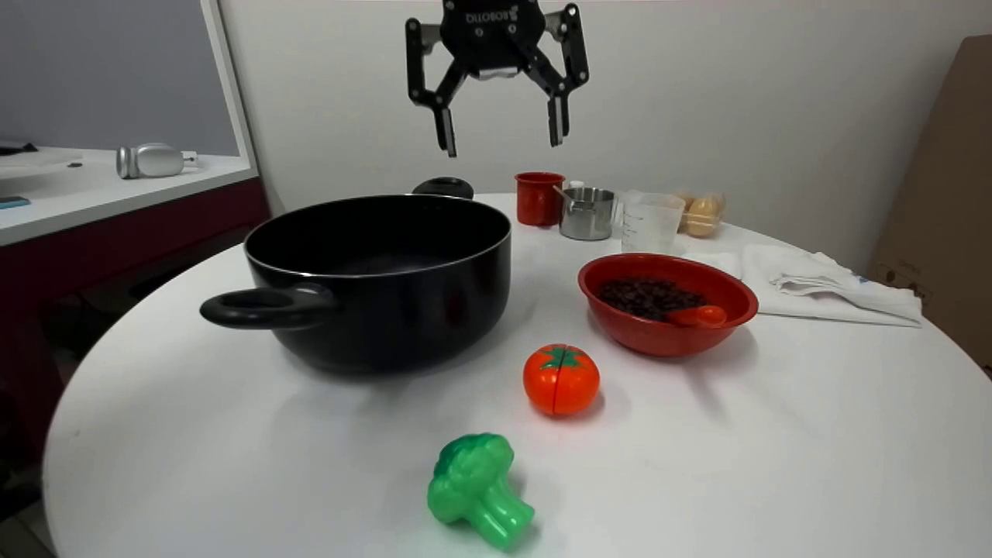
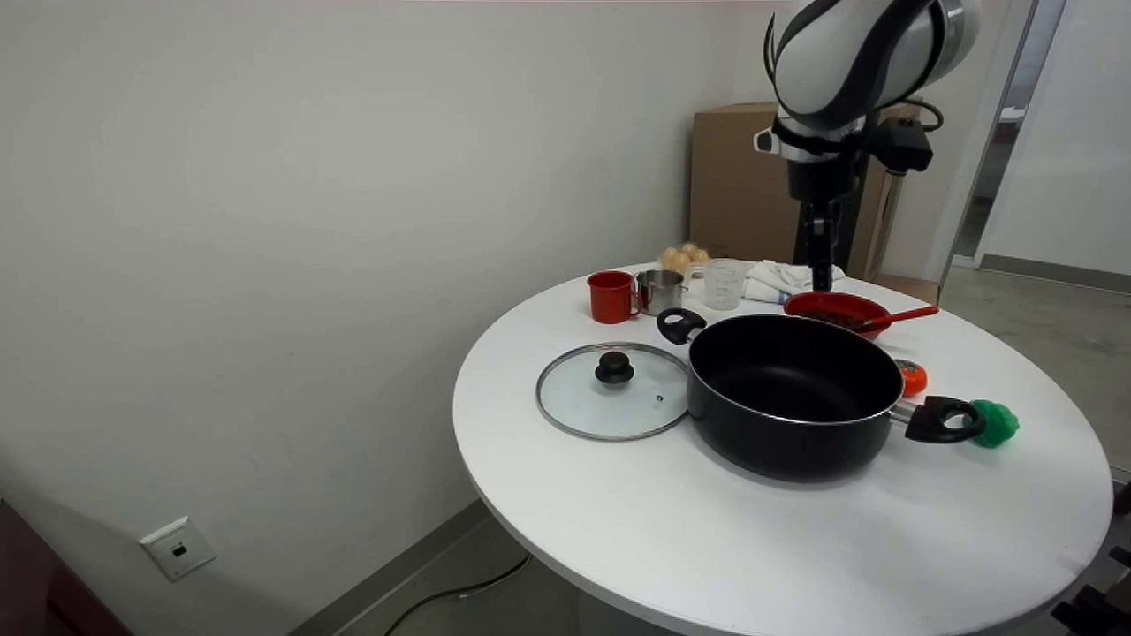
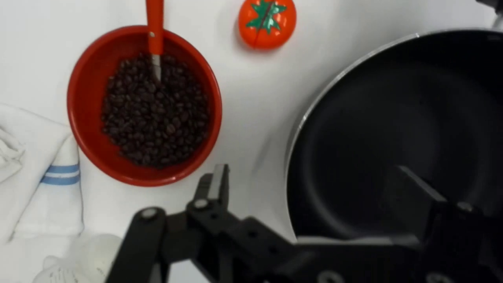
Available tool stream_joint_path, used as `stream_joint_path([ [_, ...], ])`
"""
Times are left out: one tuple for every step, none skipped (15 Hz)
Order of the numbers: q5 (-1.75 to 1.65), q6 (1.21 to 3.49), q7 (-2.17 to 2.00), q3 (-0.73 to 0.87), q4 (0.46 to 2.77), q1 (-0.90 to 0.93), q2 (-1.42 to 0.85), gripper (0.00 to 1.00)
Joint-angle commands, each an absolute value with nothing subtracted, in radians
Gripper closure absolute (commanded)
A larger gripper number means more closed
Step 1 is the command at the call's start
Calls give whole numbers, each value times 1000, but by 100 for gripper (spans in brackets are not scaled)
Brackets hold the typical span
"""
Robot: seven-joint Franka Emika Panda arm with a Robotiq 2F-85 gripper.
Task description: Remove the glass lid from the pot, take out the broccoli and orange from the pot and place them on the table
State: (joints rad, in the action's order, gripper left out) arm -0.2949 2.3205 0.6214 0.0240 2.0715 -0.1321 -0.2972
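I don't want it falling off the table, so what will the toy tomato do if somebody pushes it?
The toy tomato would probably roll, since its sides look round. Its shiny skin may make it a bit slippery to pick up. It might even split in two, because a dark seam runs down its middle.

Black pot [image 1: 411, 318] is standing upright on white table [image 1: 736, 449]. Gripper [image 1: 503, 147] is hanging higher than pot, jaws standing wide apart. Tomato [image 1: 561, 380] is resting near pot, camera-right. Broccoli [image 1: 473, 482] is lying nearer camera than pot, stem pointing toward camera. Red bowl [image 1: 651, 335] is standing farther camera-right of pot, holding dark beans [image 1: 643, 294]. Red mug [image 1: 536, 200], steel cup [image 1: 587, 217] are standing beyond pot.
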Motion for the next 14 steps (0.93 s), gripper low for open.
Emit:
stream_joint_path([
  [-139,2309,540,-6,2101,-125,-233,0],
  [-115,2313,528,-13,2104,-118,-224,0],
  [-103,2320,534,-23,2117,-110,-210,0],
  [-143,2316,559,-4,2078,-116,-255,0],
  [-131,2316,551,-11,2083,-110,-246,0],
  [-126,2316,546,-15,2088,-105,-239,0],
  [-124,2316,542,-17,2092,-102,-234,0],
  [-123,2316,540,-16,2094,-102,-232,0],
  [-123,2316,540,-16,2095,-103,-232,0],
  [-123,2316,540,-16,2095,-103,-232,0],
  [-123,2316,540,-16,2096,-104,-232,0],
  [-123,2316,540,-16,2096,-104,-232,0],
  [-123,2316,540,-16,2097,-104,-232,0],
  [-123,2316,540,-16,2097,-104,-232,0],
])
